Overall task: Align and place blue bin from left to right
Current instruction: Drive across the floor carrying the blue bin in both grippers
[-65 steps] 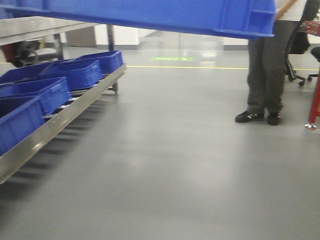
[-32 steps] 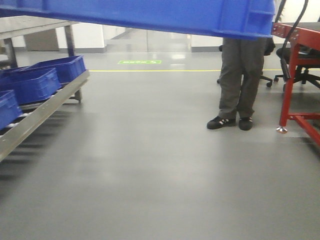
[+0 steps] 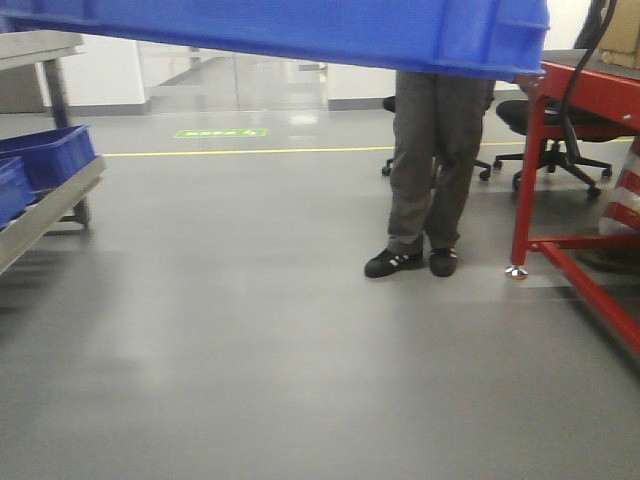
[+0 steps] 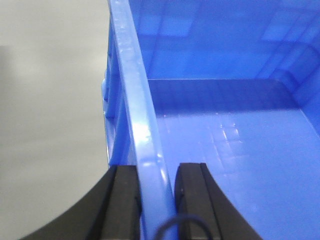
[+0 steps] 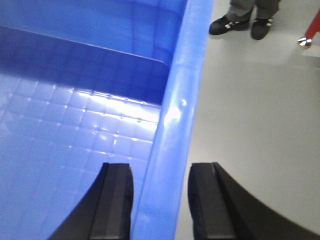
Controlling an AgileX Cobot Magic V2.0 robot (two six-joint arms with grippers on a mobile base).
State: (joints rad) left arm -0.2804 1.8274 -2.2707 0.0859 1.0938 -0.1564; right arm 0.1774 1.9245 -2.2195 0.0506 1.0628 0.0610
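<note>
Blue plastic filled the top of the front view: the blue bin [image 3: 300,25] hung in the air, well above the grey floor [image 3: 250,350], with only its underside and lower wall showing and its right end dipping slightly lower. Behind its right end stood a person [image 3: 435,150] in grey trousers and dark shoes [image 3: 410,262], the upper body hidden by the bin. A red frame [image 3: 530,170] stood just to the right of the person, with a black office chair [image 3: 560,130] behind it. At the far left a steel rack [image 3: 50,205] carried smaller blue tubs [image 3: 45,155]. A yellow line [image 3: 250,151] and a green marking [image 3: 220,132] lay on the floor further back.

From the left wrist, the left gripper [image 4: 156,195] sat astride the bin's rim [image 4: 135,110]. Its two black fingers [image 4: 125,200] were drawn narrow, one pressed to the outside of the wall and one to the inside, so the rim was pinched between them. The gridded interior floor of the bin lay to the right, bare grey floor to the left. A thin dark cable [image 4: 175,225] looped at the bottom edge.

From the right wrist, the right gripper [image 5: 160,200] straddled the opposite rim in the same way, its fingers [image 5: 115,200] set against either face of the wall and holding it. The gridded inside of the bin lay to the left; the person's shoes showed at top right.
</note>
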